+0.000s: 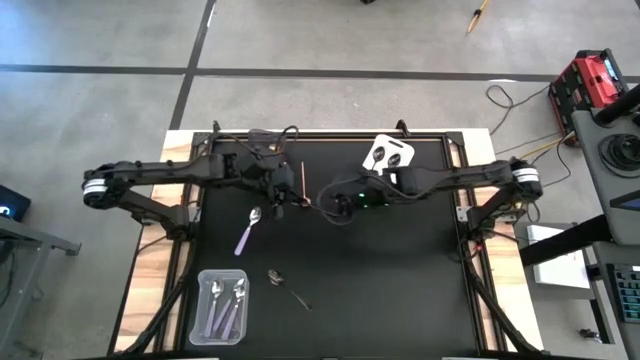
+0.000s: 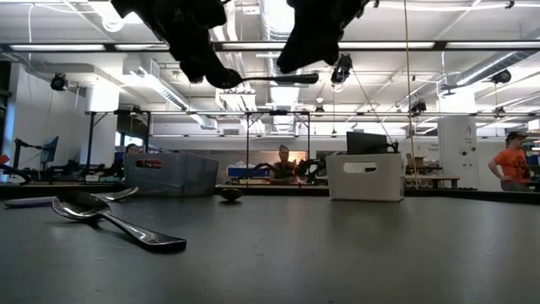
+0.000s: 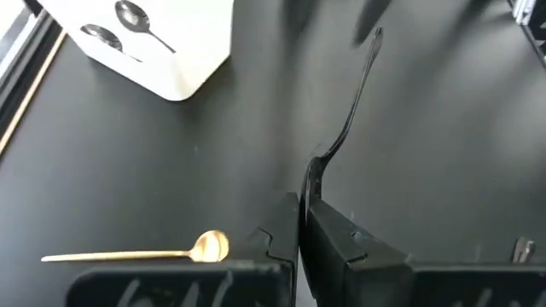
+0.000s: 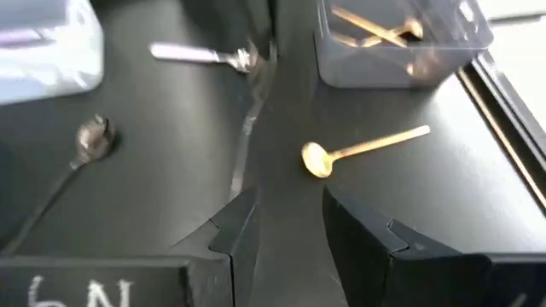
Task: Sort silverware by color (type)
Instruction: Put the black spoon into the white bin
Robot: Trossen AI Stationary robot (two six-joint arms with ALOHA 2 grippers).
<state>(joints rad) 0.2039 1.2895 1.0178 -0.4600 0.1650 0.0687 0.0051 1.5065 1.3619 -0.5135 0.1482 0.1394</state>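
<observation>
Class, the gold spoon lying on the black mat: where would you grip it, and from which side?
Grip the gold spoon mid-handle, coming straight down from above and closing across it. It lies flat on the mat, so no side gives purchase; the handle is straight and slim, the bowl rounded and probably likelier to slip.

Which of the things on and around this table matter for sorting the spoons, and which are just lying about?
Job: held dark spoon in the shut left gripper; open right gripper beside it; gold spoon; lilac-handled spoon; loose dark spoon; clear bin; white bin.
Lying about: red case and cables on the floor.
</observation>
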